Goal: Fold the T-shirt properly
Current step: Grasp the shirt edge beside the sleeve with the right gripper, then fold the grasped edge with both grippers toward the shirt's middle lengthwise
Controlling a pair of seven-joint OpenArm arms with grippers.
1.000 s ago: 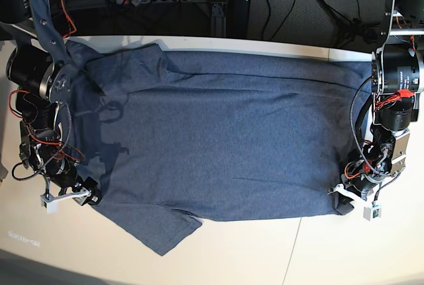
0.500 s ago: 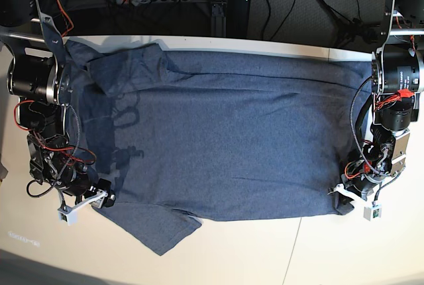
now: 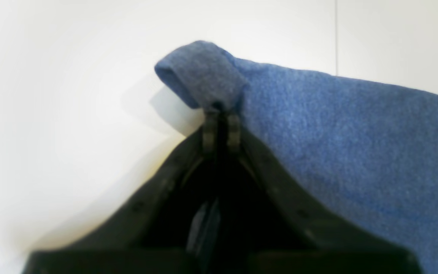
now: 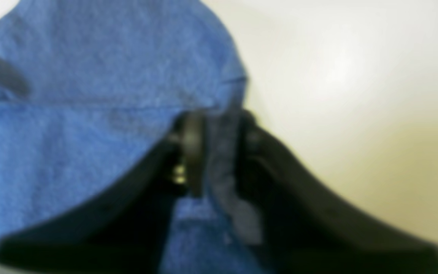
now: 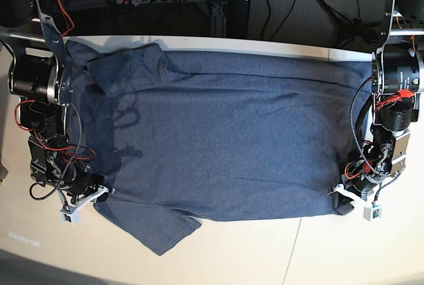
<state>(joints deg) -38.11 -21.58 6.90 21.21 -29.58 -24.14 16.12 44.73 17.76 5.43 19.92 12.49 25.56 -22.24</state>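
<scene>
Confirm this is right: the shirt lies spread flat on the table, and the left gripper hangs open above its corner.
Not quite. The left gripper is not open above the corner: the left wrist view shows its jaws shut on a pinched fold of the shirt. The shirt does lie spread flat on the table.

heathered blue-grey on cream

we see the t-shirt [image 5: 225, 132] plain heathered blue-grey, the table [image 5: 318, 252] cream-white, both grippers black.

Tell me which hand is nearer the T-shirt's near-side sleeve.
Right. The right hand is closing on the T-shirt beside that sleeve; the left hand pinches the hem corner at the opposite end.
</scene>
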